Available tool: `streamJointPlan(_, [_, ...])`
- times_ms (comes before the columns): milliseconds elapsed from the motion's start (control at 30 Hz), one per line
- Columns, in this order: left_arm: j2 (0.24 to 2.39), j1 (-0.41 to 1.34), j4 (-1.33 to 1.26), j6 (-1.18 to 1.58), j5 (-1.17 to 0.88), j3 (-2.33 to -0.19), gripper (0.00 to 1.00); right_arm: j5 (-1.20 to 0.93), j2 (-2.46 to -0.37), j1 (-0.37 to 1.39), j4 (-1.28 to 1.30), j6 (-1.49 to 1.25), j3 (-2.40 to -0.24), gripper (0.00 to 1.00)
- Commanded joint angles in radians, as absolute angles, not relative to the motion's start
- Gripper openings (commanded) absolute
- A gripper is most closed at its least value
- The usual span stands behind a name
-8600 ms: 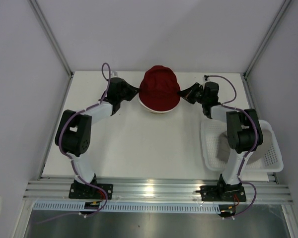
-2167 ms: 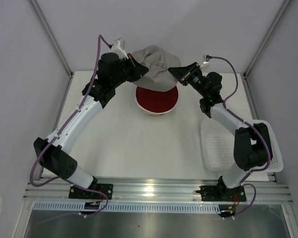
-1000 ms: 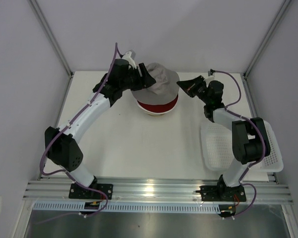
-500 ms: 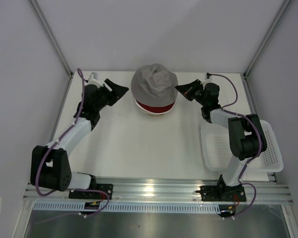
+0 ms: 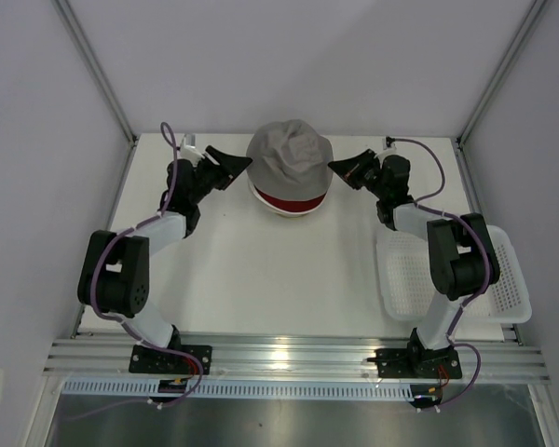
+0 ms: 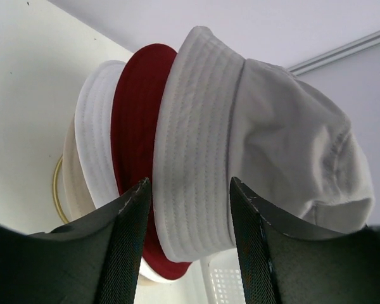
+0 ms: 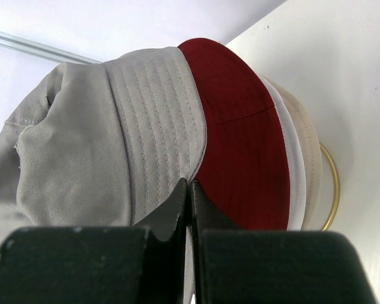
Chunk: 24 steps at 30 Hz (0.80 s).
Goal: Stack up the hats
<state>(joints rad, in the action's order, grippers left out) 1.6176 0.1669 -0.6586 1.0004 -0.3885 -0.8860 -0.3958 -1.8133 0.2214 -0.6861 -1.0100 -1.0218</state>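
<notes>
Four hats sit stacked at the back middle of the table. The grey hat (image 5: 289, 156) (image 6: 266, 139) (image 7: 82, 145) is on top. Under it are the dark red hat, the white hat and the cream hat (image 5: 287, 210) (image 6: 95, 139) (image 7: 296, 171). My left gripper (image 5: 235, 164) (image 6: 189, 196) stands open just left of the stack, nothing between its fingers. My right gripper (image 5: 341, 169) (image 7: 190, 185) is shut on the edge of the grey brim on the right side.
A gold wire ring (image 6: 56, 190) (image 7: 332, 183) shows under the stack. A white mesh basket (image 5: 503, 289) sits at the table's right edge beside the right arm. Frame posts stand at the back corners.
My left gripper let go of the grey hat and pulled away to the left, then came part way back. The grey hat now rests on the red one. The right arm barely moved.
</notes>
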Motion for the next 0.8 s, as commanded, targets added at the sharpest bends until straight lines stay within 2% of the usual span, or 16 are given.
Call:
streamJointPlan(0, [1.655, 0.163, -0.747, 1.022, -0.403, -0.928, 0.56, -0.388, -1.821, 0.229, -0.660, -0.973, -1.063, 0.00])
streamJointPlan(267, [1.709, 0.169, -0.749, 1.014, -0.405, -0.989, 0.56, -0.408, -1.819, 0.227, -0.663, -0.988, -1.078, 0.00])
streamJointPlan(367, [1.733, 0.181, -0.796, 1.022, -0.419, -1.011, 0.51, -0.413, -1.821, 0.227, -0.667, -0.994, -1.080, 0.00])
streamJointPlan(400, [1.743, 0.183, -0.804, 1.026, -0.420, -1.011, 0.45, -0.414, -1.821, 0.229, -0.667, -0.994, -1.080, 0.00])
streamJointPlan(467, [1.753, 0.187, -0.810, 1.043, -0.414, -1.022, 0.38, -0.416, -1.827, 0.227, -0.669, -1.006, -1.078, 0.00])
streamJointPlan(500, [1.761, 0.189, -0.821, 1.052, -0.402, -1.022, 0.28, -0.413, -1.827, 0.227, -0.669, -1.011, -1.075, 0.00])
streamJointPlan(567, [1.784, 0.190, -0.844, 1.090, -0.390, -1.020, 0.16, -0.399, -1.825, 0.227, -0.672, -1.031, -1.057, 0.00])
streamJointPlan(600, [1.793, 0.192, -0.854, 1.103, -0.384, -1.020, 0.06, -0.381, -1.824, 0.227, -0.676, -1.040, -1.046, 0.00])
streamJointPlan(633, [1.808, 0.193, -0.851, 1.112, -0.370, -1.019, 0.02, -0.374, -1.822, 0.226, -0.686, -1.046, -1.036, 0.00])
streamJointPlan(767, [1.801, 0.215, -0.700, 1.098, -0.313, -1.046, 0.01, -0.365, -1.812, 0.218, -0.690, -1.063, -1.012, 0.00])
